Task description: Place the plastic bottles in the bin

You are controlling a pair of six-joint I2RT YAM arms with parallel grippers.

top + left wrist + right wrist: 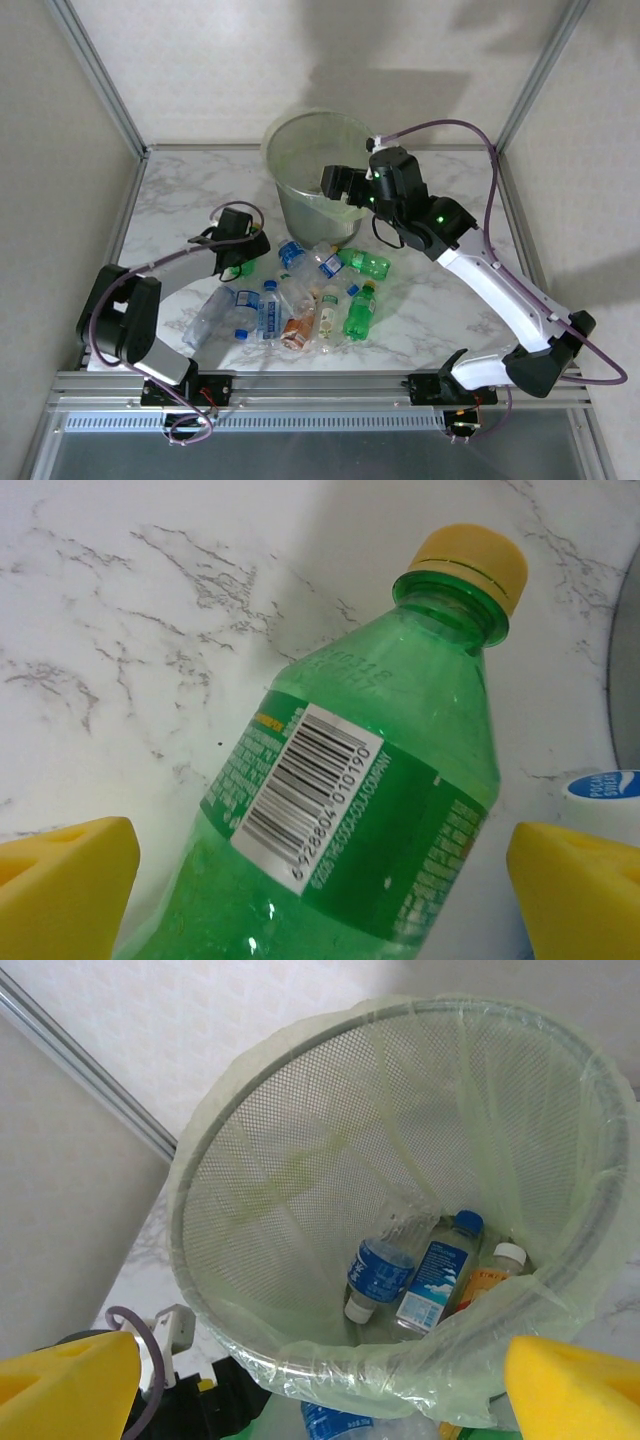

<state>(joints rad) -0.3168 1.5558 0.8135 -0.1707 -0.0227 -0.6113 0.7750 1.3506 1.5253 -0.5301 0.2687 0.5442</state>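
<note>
Bottles (300, 298) lay in a loose heap on the counter (180, 200), lower middle of the overhead frame, just below the bin (295, 212). Most that I could make out were clear with blue labels. Two green ones (360, 312) sat at the heap's right side and an orange-labelled one (297, 330) at its lower edge.

My left claw (320, 895) was down at the heap's upper left. Through its wrist camera the jaws stood wide, one yellow pad (60, 890) in each lower corner of the frame. A green bottle (350, 810) lay between them on the marble, its yellow cap (470, 565) pointing to the upper right and its barcode (305, 795) facing the lens. Counter showed between the bottle and the right-hand pad; on the left-hand side I could not tell whether pad and bottle touched. Nothing was clamped. A scrap of blue-and-white label (605, 785) peeked in at the right edge.

My right claw (318, 1385) hung over the bin's near rim, upper middle of the overhead frame. Its jaws were wide too, with nothing between them. Looking down from that wrist, I saw the bin's mesh wall under a pale-green liner (480, 1110). Three bottles lay on the bottom, lower right of the frame: two blue-labelled ones (380, 1272) side by side, and a white-capped one (492, 1272) with an orange label just to their right.
</note>
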